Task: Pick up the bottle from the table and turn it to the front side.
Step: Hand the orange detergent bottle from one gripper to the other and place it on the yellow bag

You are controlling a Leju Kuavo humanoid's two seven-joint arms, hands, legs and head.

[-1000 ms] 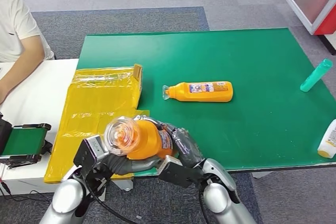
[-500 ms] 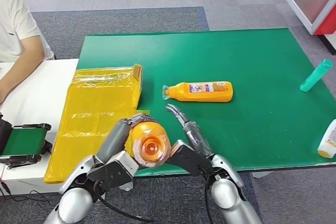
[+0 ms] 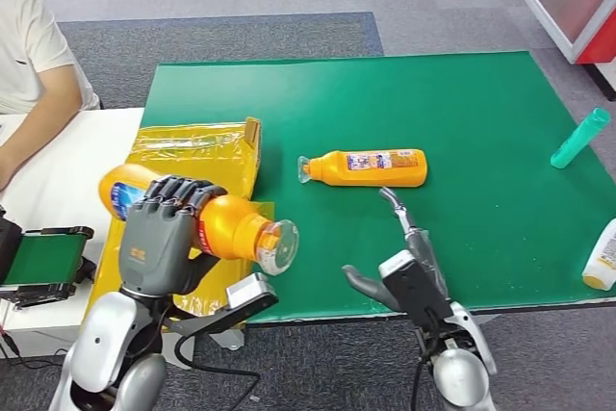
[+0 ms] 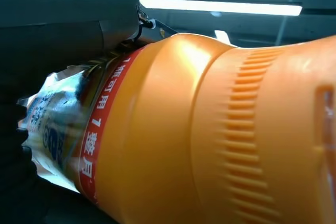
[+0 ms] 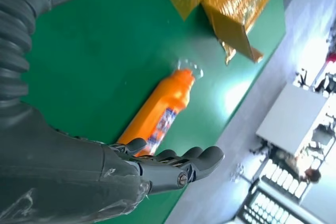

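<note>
The bottle (image 3: pixel 218 225) is off the desk (image 3: pixel 472 238), held in the air above the desk's near left corner, so the pick-up part of the task looks done; the turning seems under way or close to finished, though whether the label now faces the front I cannot tell. It lies roughly level, its base to the left and its clear cap pointing right and toward the camera. It is bright orange plastic with a ribbed shoulder and a wrapped label carrying a red band and blue print, seen close up in the left wrist view (image 4: pixel 198 129). The left hand (image 3: pixel 156 238) grips it around the middle, fingers curled over the top of the body. The right hand (image 3: pixel 407 262) holds nothing; its fingers are spread apart and it hovers over the near edge of the desk, well apart from the held bottle. Beyond it, near the middle of the green desk, a second orange bottle (image 3: pixel 367 167) lies on its side, label up. Under and behind the held bottle lies a flattened cardboard box covered in yellow tape. On the far right lies a green tube (image 3: pixel 579 138), and a white bottle (image 3: pixel 602 257) sits at the near right edge. A person's arm (image 3: pixel 33 117) rests at the far left.
</note>
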